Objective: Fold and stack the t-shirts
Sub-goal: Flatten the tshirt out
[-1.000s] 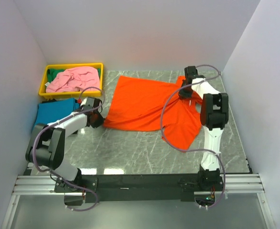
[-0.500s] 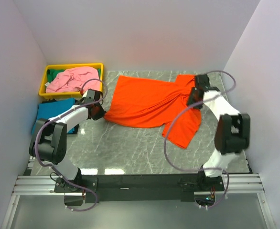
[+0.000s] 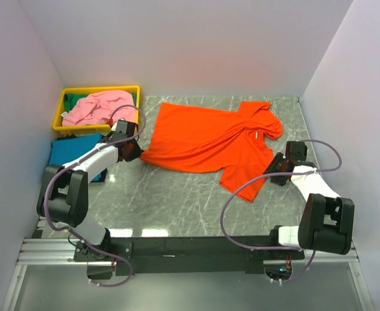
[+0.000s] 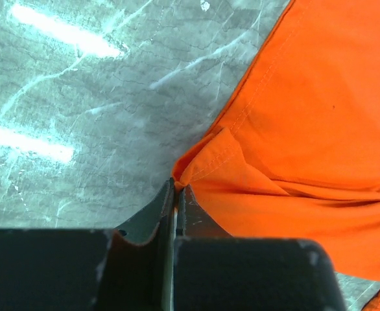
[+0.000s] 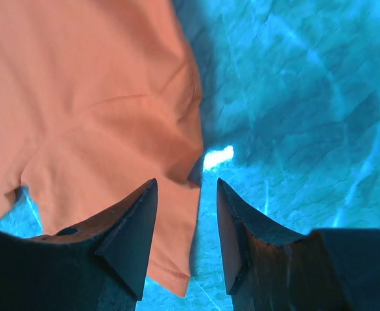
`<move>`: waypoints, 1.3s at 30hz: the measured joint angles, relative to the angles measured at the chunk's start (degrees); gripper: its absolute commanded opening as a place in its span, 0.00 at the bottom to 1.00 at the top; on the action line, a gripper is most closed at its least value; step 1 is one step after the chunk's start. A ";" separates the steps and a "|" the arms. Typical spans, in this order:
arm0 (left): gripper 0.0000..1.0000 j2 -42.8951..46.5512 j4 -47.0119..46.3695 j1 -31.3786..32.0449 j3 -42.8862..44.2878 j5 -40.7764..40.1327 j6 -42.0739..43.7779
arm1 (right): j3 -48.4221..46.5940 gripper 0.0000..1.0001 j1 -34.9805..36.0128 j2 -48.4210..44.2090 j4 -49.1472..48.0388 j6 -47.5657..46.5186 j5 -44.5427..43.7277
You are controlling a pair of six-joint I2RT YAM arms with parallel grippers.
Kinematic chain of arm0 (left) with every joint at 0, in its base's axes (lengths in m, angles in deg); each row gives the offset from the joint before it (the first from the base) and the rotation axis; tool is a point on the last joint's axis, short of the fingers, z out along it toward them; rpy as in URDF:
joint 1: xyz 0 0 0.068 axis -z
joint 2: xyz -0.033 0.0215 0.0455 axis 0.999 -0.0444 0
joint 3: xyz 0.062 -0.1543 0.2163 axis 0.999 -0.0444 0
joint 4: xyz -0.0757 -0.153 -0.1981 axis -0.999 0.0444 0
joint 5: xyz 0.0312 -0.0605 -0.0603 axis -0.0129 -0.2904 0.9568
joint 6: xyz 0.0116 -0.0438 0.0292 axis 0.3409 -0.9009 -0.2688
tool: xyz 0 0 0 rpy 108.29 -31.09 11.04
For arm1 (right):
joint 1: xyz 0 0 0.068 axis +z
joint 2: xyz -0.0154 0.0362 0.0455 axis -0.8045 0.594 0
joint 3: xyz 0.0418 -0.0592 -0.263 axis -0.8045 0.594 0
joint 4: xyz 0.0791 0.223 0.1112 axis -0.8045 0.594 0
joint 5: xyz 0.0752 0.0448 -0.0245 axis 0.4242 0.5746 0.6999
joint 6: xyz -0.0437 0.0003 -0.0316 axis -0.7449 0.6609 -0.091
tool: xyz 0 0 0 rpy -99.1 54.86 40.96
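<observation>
Top external view: bright orange cloth t-shirt lies unfolded; left gripper pinches its left corner; right gripper gapes empty; crumpled pale pink shirt awaits far-left.

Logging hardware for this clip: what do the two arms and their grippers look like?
Both arms match: the left arm and right arm have white link shells and chunky black joint housings, each with a purple cable looping loosely alongside. The left gripper and right gripper have matte black wedge fingers tapering to points. No markings are readable.
</observation>
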 measured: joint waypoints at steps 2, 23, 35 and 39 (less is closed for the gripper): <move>0.01 0.00 0.00 0.00 0.00 0.00 0.15 | 1.27 0.49 0.00 -0.74 -0.72 0.22 0.79; 0.01 0.00 0.42 0.00 0.00 -0.02 0.87 | 9.22 0.54 9.44 -8.50 3.45 4.31 4.96; 0.01 0.42 0.81 0.00 0.00 -0.02 0.98 | 9.60 0.53 11.26 -7.87 3.63 7.76 2.10; 0.01 0.42 0.81 0.00 0.00 -0.02 1.01 | 9.68 0.50 11.26 -7.37 2.69 8.26 2.21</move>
